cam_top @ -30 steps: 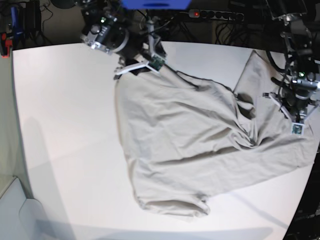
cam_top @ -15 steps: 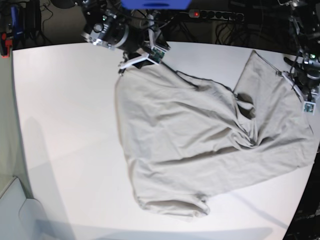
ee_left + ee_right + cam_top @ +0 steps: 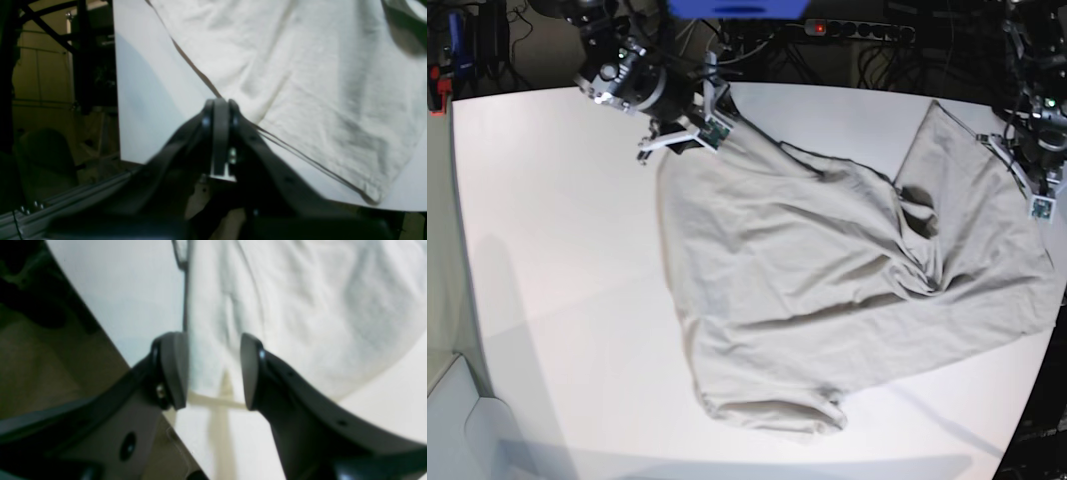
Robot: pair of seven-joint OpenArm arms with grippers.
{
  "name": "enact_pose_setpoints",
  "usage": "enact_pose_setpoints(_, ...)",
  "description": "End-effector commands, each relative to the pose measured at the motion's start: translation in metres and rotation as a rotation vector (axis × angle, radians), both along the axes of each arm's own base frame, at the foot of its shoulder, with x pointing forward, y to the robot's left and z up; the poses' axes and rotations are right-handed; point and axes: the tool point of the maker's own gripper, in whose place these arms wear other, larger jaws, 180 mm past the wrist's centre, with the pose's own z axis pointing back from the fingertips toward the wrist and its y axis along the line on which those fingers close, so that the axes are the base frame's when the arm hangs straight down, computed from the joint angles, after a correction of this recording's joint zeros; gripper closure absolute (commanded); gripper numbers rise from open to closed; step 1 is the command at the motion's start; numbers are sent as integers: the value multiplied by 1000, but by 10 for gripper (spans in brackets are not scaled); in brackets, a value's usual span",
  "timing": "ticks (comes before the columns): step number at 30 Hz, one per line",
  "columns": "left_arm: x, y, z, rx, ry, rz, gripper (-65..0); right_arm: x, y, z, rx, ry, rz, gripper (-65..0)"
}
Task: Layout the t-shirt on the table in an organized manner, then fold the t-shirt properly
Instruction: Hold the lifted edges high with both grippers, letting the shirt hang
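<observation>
Beige t-shirt [image 3: 827, 290] lies spread but rumpled on the white tabletop [image 3: 557, 250], unfolded, left hand [image 3: 218, 110] pinched empty, right hand [image 3: 213, 370] parted around its edge.

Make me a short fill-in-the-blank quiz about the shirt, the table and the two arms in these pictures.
1. The t-shirt lies wrinkled on the ____ table.
2. The left gripper has its jaws ____.
3. The right gripper has its jaws ____, above the shirt's edge.
4. In the base view, the left gripper is at the table's ____ edge.

Missing words: white; shut; open; right
</observation>
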Motion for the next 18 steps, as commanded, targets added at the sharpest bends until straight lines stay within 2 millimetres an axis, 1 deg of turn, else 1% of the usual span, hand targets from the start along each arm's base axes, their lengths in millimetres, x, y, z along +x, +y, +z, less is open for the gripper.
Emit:
enact_pose_setpoints(1, 6, 4, 12, 25, -35, -8, -1, 1, 3, 3, 25, -8, -11, -261)
enact_pose_setpoints(5, 6, 4, 12, 25, -35, -8, -1, 1, 8, 6, 68, -25, -11, -262)
enact_pose_setpoints(9, 6, 4, 12, 25, -35, -8, -1, -1, 8, 4, 66, -17, -12, -261)
enact_pose_setpoints(16, 8, 4, 14, 25, -40, -8, -1, -7, 6, -14, 54, 34, -14, -259)
enact_pose_setpoints(18, 8, 4, 14, 25, -40, -8, -1, -8, 6, -15, 53, 37, -14, -259)
